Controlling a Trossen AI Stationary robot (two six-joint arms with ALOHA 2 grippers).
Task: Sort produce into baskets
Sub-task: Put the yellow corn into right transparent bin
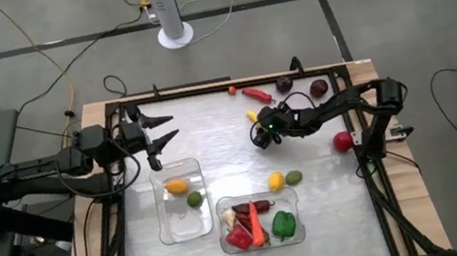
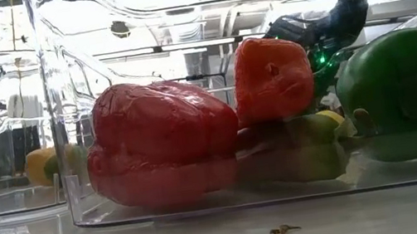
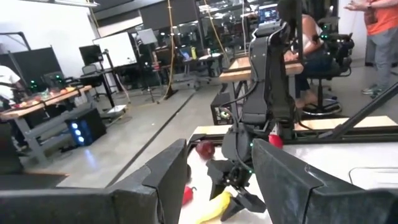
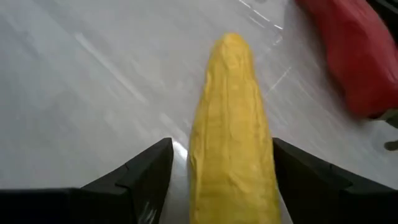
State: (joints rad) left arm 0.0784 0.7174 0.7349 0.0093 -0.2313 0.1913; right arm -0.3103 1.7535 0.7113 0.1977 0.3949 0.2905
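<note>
Between the right gripper (image 4: 217, 180) open jaws, yellow corn (image 4: 231, 124), left gripper (image 1: 160, 131) idle.

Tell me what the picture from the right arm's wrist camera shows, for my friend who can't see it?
A long yellow vegetable lies on the pale table, pointing away from the camera, between the two dark fingers of the open right gripper. Neither finger visibly touches it. Part of a red produce piece shows at one corner.

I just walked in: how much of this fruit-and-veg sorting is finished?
Roughly half. One basket holds two citrus pieces, the other basket peppers and chillies. The right gripper has its jaws around a long yellow piece; the left gripper waits. About seven pieces lie loose, including a red chilli.
</note>
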